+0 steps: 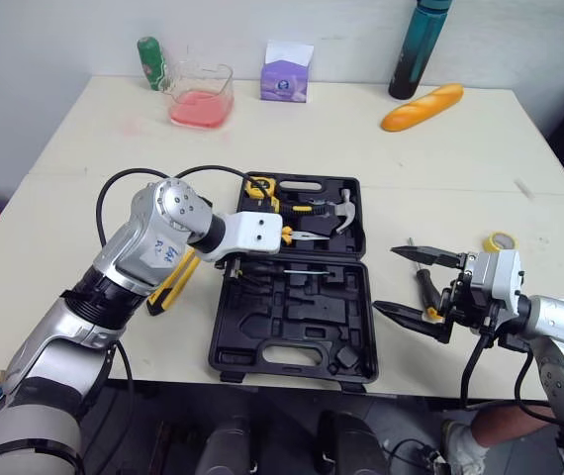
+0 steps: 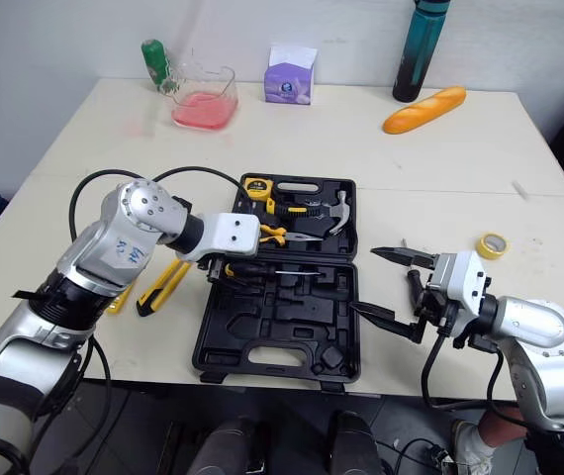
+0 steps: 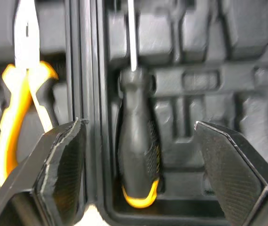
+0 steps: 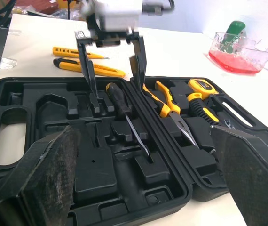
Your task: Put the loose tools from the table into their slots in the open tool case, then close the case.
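About halfway, I judge. The case [image 1: 302,336] lies open at the middle of the table's [image 1: 74,188] front edge. Tape measure [image 1: 258,186], pliers [image 1: 307,235] and hammer [image 1: 346,213] sit in its far half, and the screwdriver [image 4: 117,99] seems seated by the hinge. The left tool [image 3: 138,125] hangs released astride the screwdriver's handle. The right tool [image 1: 385,277], also released, hovers off the case's right edge. The knife [image 4: 89,68] and tester [image 4: 73,52] lie left of the case, unstowed. The lid is not closed.
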